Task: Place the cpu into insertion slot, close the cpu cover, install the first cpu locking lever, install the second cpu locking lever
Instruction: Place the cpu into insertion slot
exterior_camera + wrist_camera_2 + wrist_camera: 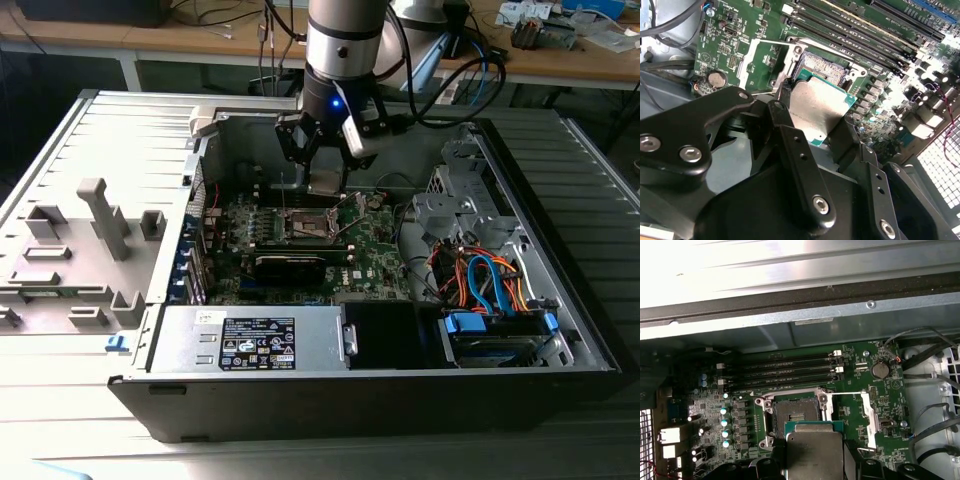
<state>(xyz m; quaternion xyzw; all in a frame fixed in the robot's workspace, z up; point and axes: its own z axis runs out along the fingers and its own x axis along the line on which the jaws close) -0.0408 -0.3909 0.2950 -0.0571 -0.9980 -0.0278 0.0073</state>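
Gripper: black gripper (325, 180) fingers (786, 97) pinching small square silvery-topped cpu (814, 452) by opposite edges.
Facing: held level, metal top upward, edges paralleling dark-centred square insertion slot (795, 414).
Place: hanging upper centre, exterior view.

A wooden workbench (150, 45) with loose items (545, 25) stands behind the brightly lit, ribbed grey table top (600, 200).
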